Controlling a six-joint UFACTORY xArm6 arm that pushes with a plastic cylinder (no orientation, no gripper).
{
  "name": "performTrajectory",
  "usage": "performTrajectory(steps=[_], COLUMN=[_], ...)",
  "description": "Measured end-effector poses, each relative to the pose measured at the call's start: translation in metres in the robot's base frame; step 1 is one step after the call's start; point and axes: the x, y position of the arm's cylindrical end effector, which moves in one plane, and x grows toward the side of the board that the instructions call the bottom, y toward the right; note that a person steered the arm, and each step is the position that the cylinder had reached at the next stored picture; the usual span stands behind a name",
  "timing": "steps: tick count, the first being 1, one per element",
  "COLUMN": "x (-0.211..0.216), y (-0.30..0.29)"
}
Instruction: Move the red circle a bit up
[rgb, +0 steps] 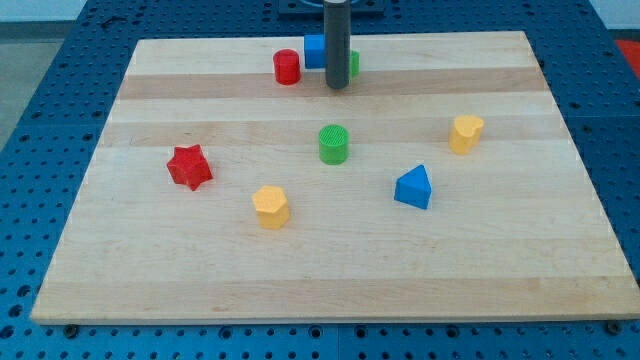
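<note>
A pale wooden surface rests on a blue perforated bench.

Nearest the view's bottom: a yellow block, a blue triangular block and a red star. Mid-board: a green cylinder and a second yellow block.

Far edge: the red circle stands near the view's top, with a blue block just beside it on the view's right.

My tip sits to the view's right of the red circle and slightly below it, near but apart, partly hiding a green block.

No gripper is fitted, so no grasp state applies.

Judgement: the tip must come round beneath the circle before pushing up; room above is short.
</note>
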Motion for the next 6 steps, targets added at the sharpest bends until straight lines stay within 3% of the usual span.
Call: performTrajectory(steps=[2, 4, 6], x=[0.015, 0.011, 0.010], y=[-0.007, -0.103, -0.093])
